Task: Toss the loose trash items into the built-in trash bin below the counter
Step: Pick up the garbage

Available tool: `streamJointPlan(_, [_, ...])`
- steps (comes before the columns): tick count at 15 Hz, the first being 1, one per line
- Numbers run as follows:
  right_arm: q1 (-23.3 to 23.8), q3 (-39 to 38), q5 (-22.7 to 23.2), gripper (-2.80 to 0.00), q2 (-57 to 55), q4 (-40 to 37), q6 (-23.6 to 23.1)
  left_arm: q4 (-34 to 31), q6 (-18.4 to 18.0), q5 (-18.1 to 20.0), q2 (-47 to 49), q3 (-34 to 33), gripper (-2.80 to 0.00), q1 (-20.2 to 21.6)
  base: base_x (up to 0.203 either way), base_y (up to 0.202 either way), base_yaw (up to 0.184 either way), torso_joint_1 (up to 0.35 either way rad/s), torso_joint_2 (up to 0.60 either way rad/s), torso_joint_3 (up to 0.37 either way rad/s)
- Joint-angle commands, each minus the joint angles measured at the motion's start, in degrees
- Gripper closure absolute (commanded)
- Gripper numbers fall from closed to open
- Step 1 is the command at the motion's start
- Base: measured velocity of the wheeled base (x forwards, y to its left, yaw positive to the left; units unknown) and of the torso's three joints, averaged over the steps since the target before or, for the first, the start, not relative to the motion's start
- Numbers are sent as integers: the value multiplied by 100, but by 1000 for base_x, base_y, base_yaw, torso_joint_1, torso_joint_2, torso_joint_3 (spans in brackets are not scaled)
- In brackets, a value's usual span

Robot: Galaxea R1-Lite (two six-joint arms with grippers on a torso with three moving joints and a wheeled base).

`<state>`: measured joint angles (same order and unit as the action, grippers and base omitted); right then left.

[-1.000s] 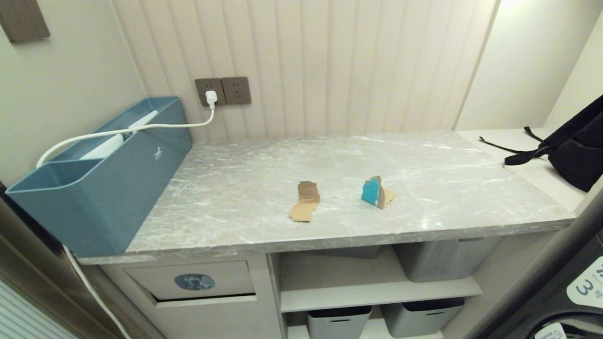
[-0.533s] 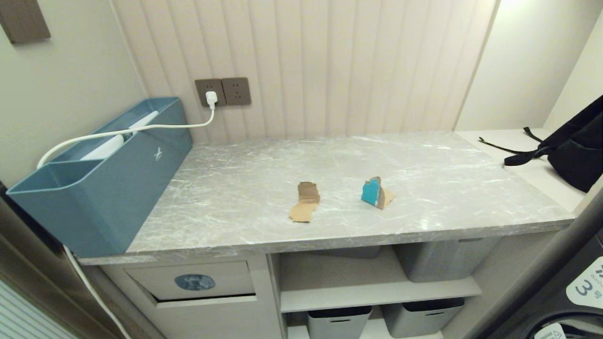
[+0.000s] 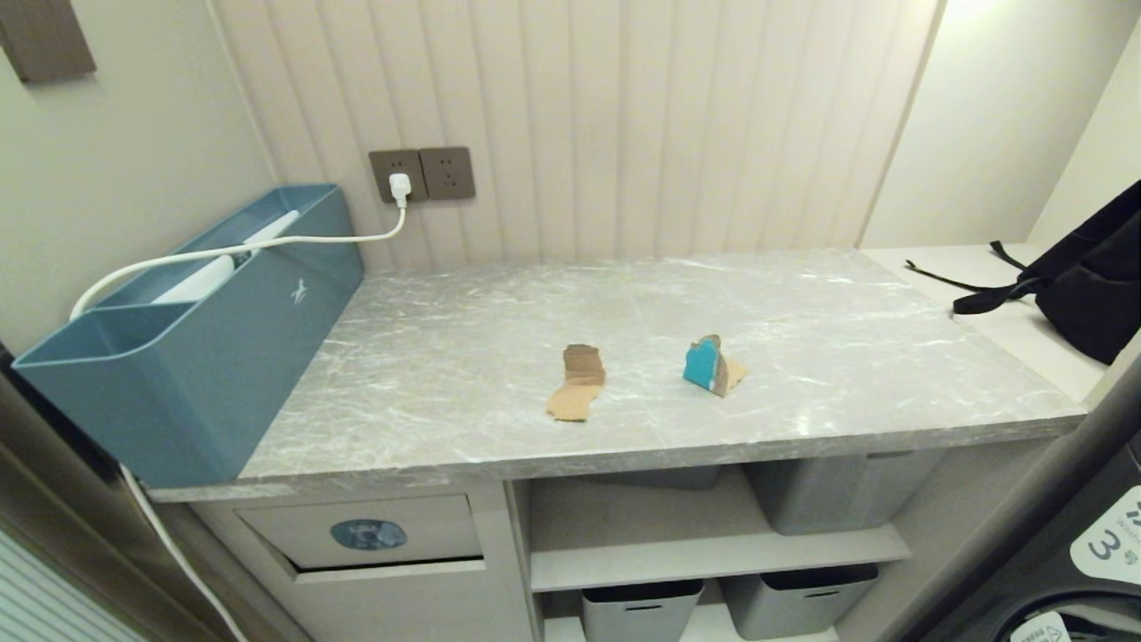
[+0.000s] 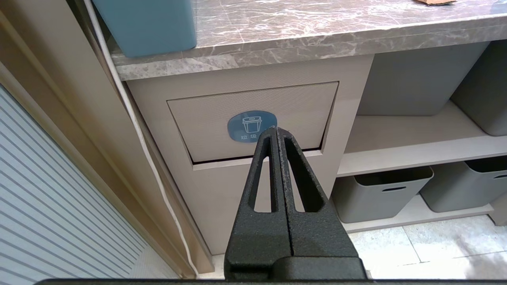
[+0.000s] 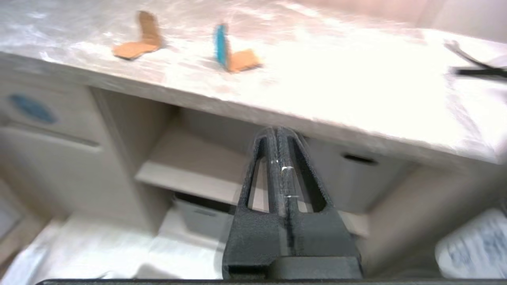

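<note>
Two loose trash items lie mid-counter: a bent brown cardboard scrap (image 3: 576, 383) and, to its right, a scrap with a turquoise face (image 3: 704, 364). The grey marble counter (image 3: 624, 294) tops beige cabinetry. The built-in trash bin flap (image 3: 365, 533) with its blue oval sticker sits under the counter's left end. My left gripper (image 4: 276, 128) hangs shut and empty in front of that flap (image 4: 222, 118). My right gripper (image 5: 276, 130) is low, below the counter edge, with the brown scrap (image 5: 138, 41) and the turquoise scrap (image 5: 227, 51) beyond it. Neither gripper shows in the head view.
A large teal box (image 3: 178, 357) with a white cable (image 3: 267, 242) plugged into the wall stands at the counter's left. A black backpack (image 3: 1087, 285) lies on the white ledge at right. Grey storage bins (image 3: 802, 597) fill the open shelves.
</note>
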<state>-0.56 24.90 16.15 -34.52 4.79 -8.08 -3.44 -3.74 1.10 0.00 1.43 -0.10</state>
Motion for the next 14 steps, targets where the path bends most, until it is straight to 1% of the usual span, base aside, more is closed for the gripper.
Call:
streamJointPlan(1, [-104,570,313,-280,-2546,491,-87,1,-4,-9,-9,-7,0,1,0,0,0,0,0,0])
streamJointPlan(4, [-584,1144,758,-280,-4576,1843,-238,1,-12,-22,-9,-2,0,1,0,0,0,0,0,0])
streamJointPlan(7, [-927,1644,974,-280,-6204,3400,-317,1,5,-31,-9,-2,0,1,0,0,0,0,0,0])
streamJointPlan(8, [-986,1802,1014,-280,-6520,3786,-331,1,6,-31,-9,-2,0,1,0,0,0,0,0,0])
streamJointPlan(10, [-1039,2185,1060,-280,-7165,4119,-335,1,23,-39,-9,-2,0,1,0,0,0,0,0,0])
streamJointPlan(12, [-1063,2767,1084,-280,-7623,4232,-330,1,23,-39,-9,-2,0,1,0,0,0,0,0,0])
streamJointPlan(14, [-1069,2997,1090,-280,-7854,4258,-326,1,14,-39,-9,-2,0,1,0,0,0,0,0,0])
